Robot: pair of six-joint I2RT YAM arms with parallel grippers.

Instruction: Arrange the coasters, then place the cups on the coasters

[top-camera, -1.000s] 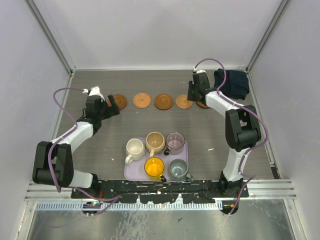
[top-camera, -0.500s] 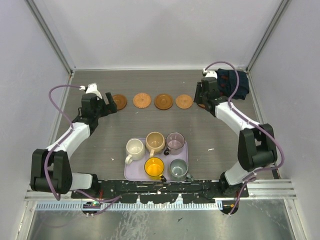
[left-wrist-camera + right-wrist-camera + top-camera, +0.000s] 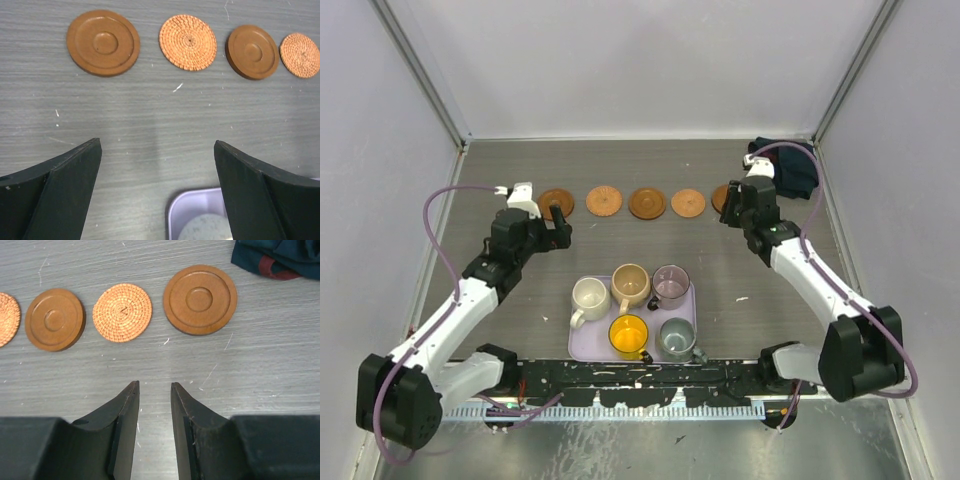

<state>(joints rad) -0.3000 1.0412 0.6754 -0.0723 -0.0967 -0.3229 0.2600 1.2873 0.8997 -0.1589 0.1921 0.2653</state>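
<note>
One grey surface [image 3: 650, 165] carries everything we see. A purple tray [image 3: 582, 350] sits by its near edge, and a dark cloth [image 3: 280, 255] lies in the far right corner. The left gripper [image 3: 157, 145] is spread wide and holds nothing; the right gripper [image 3: 155, 386] shows only a thin gap and holds nothing. Five cups [image 3: 631, 285] stand on the tray. Five coasters [image 3: 646, 203] lie in a row beyond the tray, apart from the cups.

I can read no writing, label, brand, number or sign anywhere: none on the round brown wooden and woven coasters [image 3: 646, 203], small handled mugs [image 3: 630, 284] or lavender rectangular tray [image 3: 580, 346].
</note>
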